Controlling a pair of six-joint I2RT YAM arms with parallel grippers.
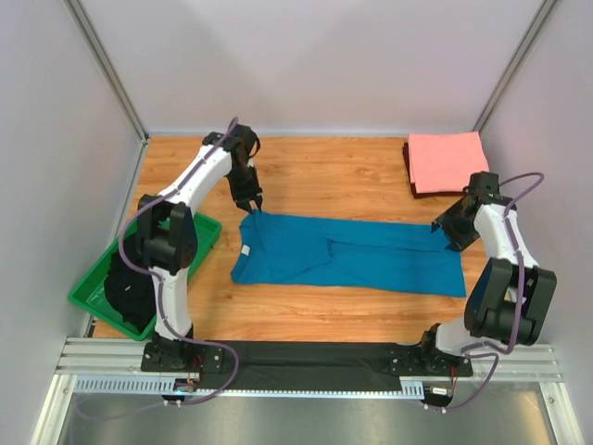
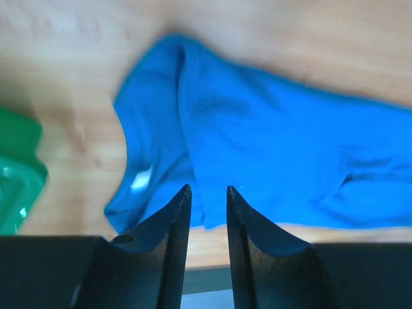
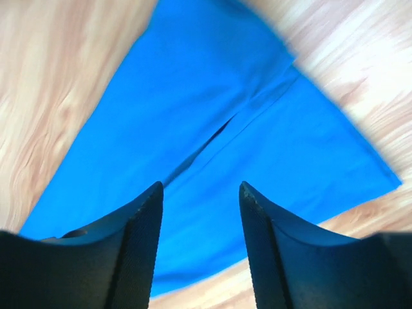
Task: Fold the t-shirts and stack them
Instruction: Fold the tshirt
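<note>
Top external: I see the teal t-shirt laid out long in the middle, with the salmon t-shirt folded at the far right corner. At the teal one's ends, left gripper and right gripper both have jaws apart, holding nothing.

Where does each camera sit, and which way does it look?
Top external: above, behind the robot, looking down on the table; left arm and right arm show whole.
Left wrist: on the left arm, looking past the left gripper at the teal-blue t-shirt's collar end.
Right wrist: on the right arm, looking past the right gripper at the t-shirt's other end.
Shared: all see the teal-blue t-shirt.
</note>
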